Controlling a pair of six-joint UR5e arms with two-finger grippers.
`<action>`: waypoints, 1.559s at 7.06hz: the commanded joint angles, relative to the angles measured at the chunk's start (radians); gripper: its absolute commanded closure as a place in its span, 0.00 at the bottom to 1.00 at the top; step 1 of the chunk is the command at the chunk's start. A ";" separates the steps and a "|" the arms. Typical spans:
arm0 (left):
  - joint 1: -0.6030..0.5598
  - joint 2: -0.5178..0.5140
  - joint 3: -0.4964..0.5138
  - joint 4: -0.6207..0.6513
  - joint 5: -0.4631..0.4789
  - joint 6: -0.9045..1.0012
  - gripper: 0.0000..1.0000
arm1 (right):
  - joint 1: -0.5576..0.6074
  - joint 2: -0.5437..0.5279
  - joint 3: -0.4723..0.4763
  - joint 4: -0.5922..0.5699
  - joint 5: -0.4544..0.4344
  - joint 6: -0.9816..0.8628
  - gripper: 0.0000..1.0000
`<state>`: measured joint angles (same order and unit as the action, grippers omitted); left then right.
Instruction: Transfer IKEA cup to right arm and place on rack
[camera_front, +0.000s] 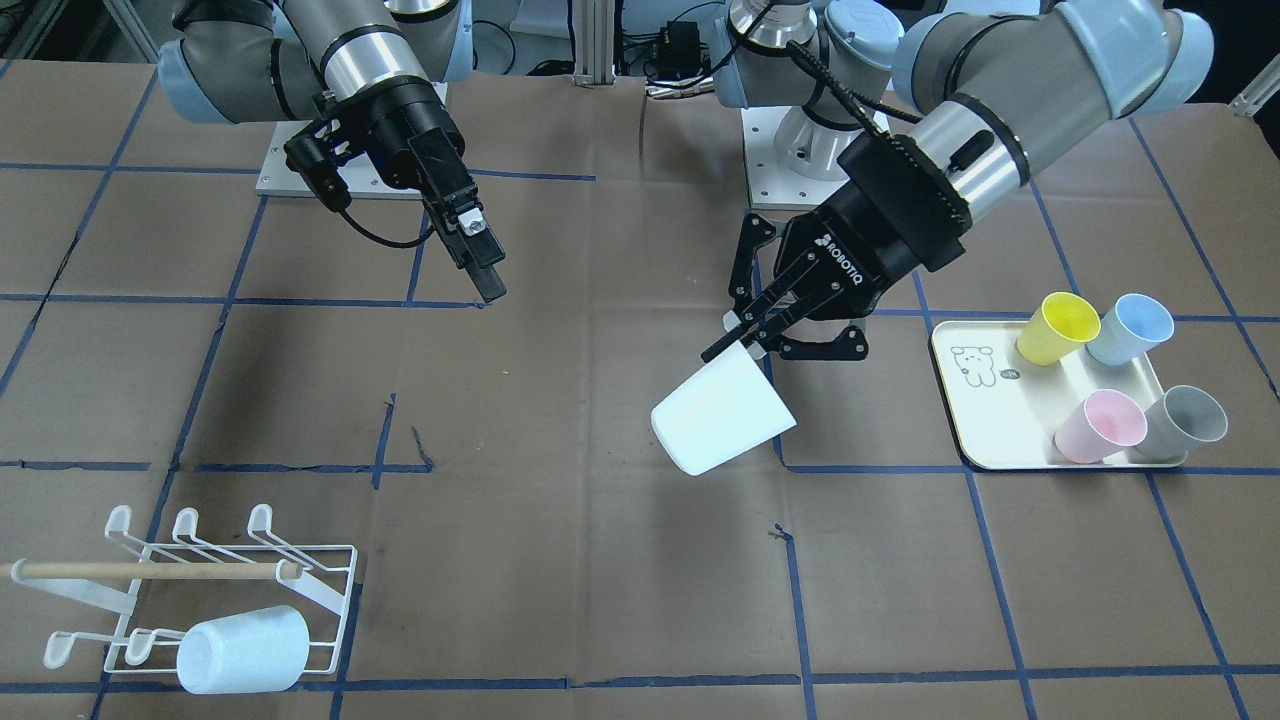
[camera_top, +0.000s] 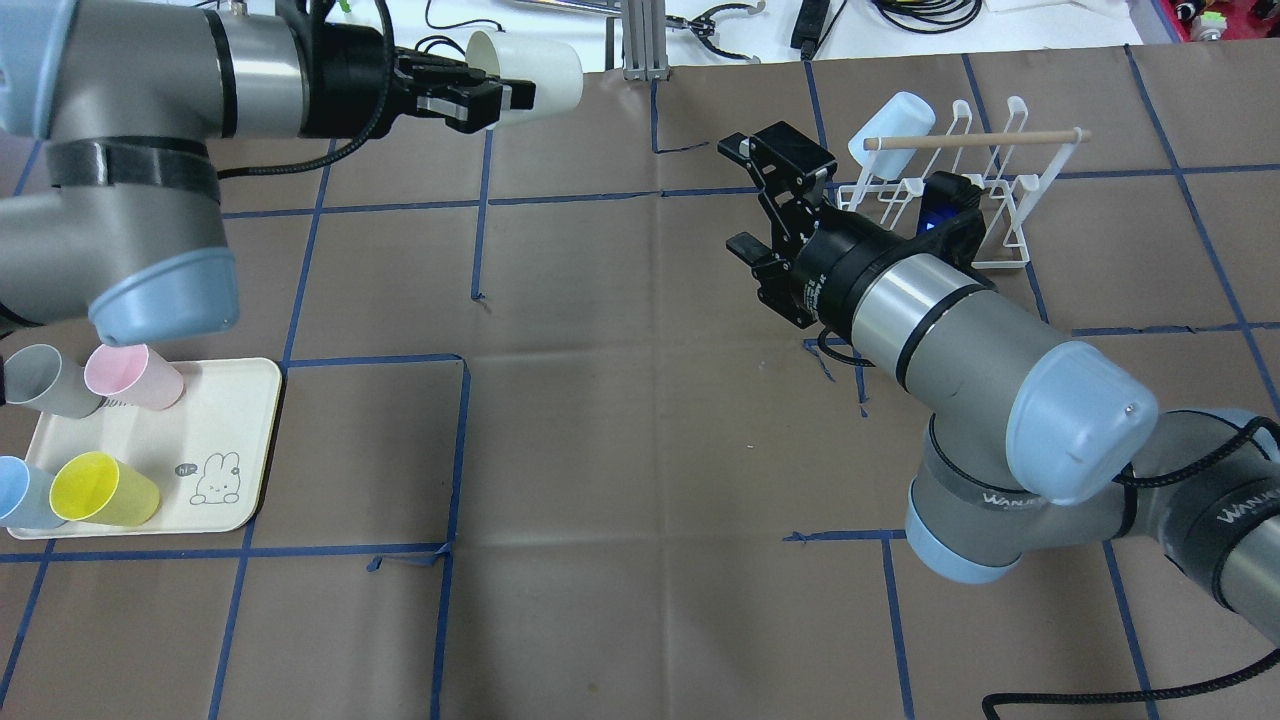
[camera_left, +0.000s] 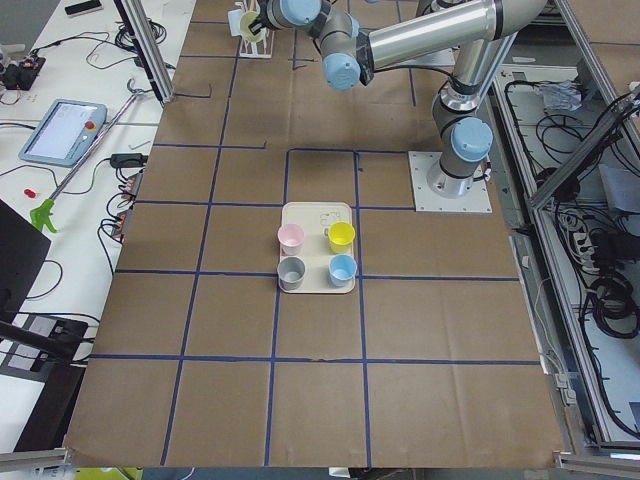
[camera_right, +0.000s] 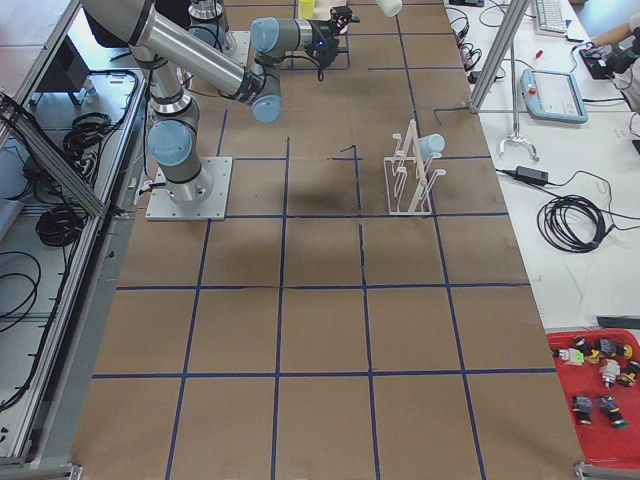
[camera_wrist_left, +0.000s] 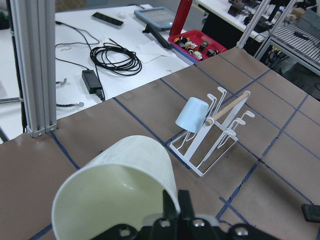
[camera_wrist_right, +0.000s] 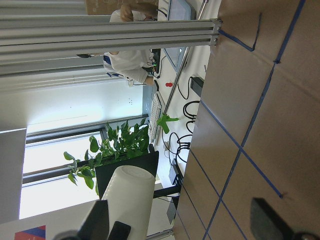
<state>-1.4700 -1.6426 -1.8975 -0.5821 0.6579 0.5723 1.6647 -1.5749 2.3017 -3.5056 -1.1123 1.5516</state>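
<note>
Fingers (camera_top: 480, 108) of the left gripper (camera_top: 505, 98) pinch the rim of the white plastic IKEA cup (camera_top: 545, 70), held on its side aloft toward the far edge of the brown paper-covered worktop (camera_top: 620, 450). Centre-right, the right gripper (camera_top: 740, 195) hangs with jaws spread wide, holding nothing. Near the far right corner stands the white wire rack with a wooden rod (camera_top: 985, 137), a pale cup (camera_top: 893, 120) hung on it.

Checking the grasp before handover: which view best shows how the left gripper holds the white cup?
Exterior front-facing: the left gripper pinches the white cup by its rim, fingers plainly visible. Overhead shows it sideways; the wrist views, parts only; side views, tiny.
</note>
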 joint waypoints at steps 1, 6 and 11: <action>-0.038 0.021 -0.182 0.257 -0.029 0.000 0.97 | 0.001 0.001 -0.004 0.004 0.005 0.117 0.00; -0.049 0.030 -0.354 0.527 -0.101 -0.035 0.95 | 0.047 0.039 -0.045 0.109 -0.001 0.150 0.00; -0.049 0.030 -0.354 0.528 -0.101 -0.052 0.94 | 0.121 0.041 -0.105 0.252 -0.033 0.147 0.01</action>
<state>-1.5187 -1.6123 -2.2518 -0.0537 0.5569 0.5213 1.7656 -1.5351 2.2136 -3.2840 -1.1247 1.6995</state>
